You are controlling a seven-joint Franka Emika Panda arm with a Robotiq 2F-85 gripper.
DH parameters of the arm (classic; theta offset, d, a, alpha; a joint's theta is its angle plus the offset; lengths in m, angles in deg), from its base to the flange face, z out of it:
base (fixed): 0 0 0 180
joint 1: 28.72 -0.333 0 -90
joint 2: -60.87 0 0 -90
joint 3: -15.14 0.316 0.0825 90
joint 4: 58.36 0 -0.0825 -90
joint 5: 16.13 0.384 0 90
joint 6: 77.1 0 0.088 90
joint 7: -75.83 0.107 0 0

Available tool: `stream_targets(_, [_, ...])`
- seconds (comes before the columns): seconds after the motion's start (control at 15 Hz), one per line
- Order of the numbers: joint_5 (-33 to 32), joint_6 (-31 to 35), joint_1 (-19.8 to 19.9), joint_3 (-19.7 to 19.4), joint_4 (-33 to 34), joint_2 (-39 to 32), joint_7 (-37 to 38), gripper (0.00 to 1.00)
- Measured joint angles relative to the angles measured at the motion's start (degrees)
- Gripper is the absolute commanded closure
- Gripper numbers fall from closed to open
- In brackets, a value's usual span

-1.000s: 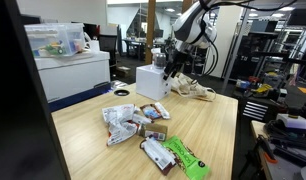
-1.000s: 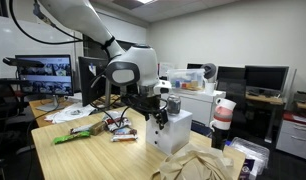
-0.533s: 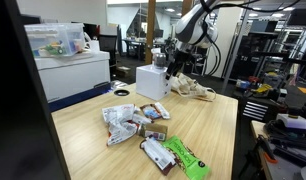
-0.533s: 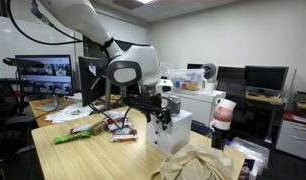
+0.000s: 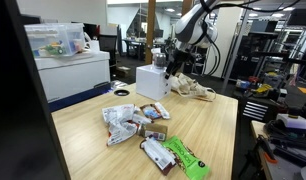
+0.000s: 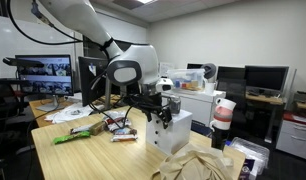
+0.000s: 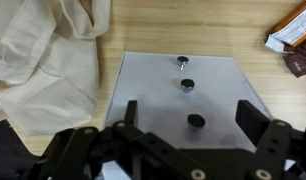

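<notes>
Arm: the Panda arm (image 6: 81, 20) reaches over the desk (image 5: 208, 130) and points its wrist down at the white box (image 7: 158, 85).
Jaws: spread wide apart and holding nothing. In the wrist view, 1 finger (image 7: 129, 110) stands at each side of the box front, with a black stud between them.
Contact: the jaws hang just in front of the box. No fingertip touches the top.
White box: it stands upright on the wooden desk, just beside the jaws, toward the desk end farthest from the snack pile, as an exterior view shows (image 5: 151, 82).
Box front: flat and white, with 3 small black studs (image 7: 187, 85) in a rough line. The stud nearest the wrist lies between the fingers.
Cloth: a crumpled cream cloth (image 7: 43, 60) lies on the desk just beside the box a small gap away from its edge.
Snack packets: a loose pile of wrappers (image 5: 133, 122) lies mid-desk, well apart from the box. A corner of 1 packet shows at the edge of the wrist view.
Green packet: a long green wrapper (image 5: 183, 155) lies at the near end of that pile.
</notes>
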Motion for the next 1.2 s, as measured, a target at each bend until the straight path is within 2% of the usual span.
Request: stream_targets(1.2, [0.00, 0.09, 0.09, 0.34, 1.12, -0.73, 4.14, 0.00])
